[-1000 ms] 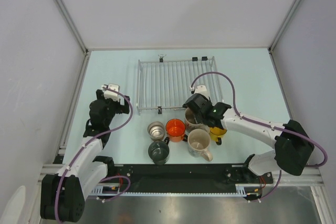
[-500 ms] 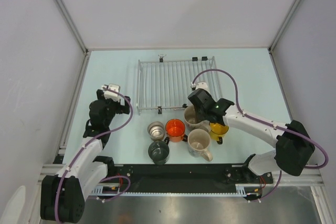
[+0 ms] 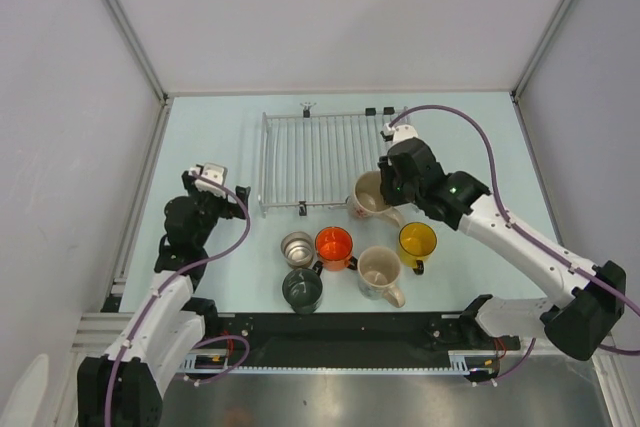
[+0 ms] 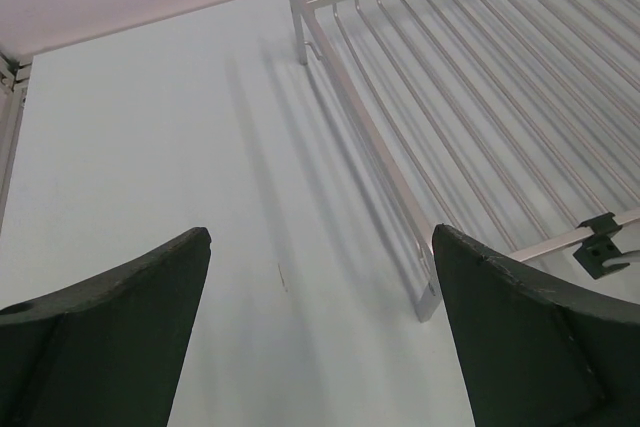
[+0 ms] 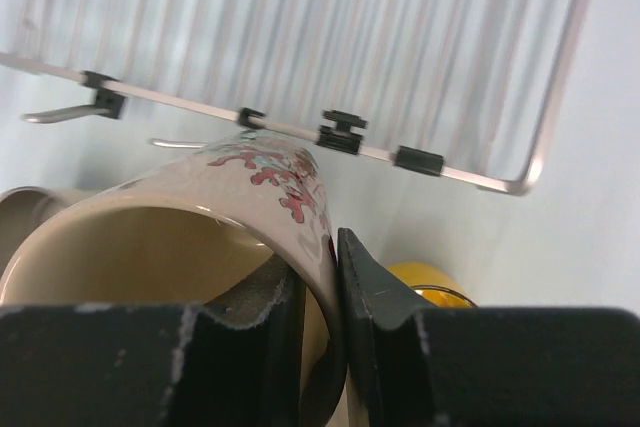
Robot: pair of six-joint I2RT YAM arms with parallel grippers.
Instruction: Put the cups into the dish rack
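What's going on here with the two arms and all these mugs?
The right fingers pinch a cream printed mug by its rim at the dish rack's near right corner. The rack holds no cups yet. The left fingers are open beside it. Five more mugs stand on the table.

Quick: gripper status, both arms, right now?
Left gripper: open, holding nothing.
Right gripper: closed on the wall of the cream mug, one finger inside and one outside.
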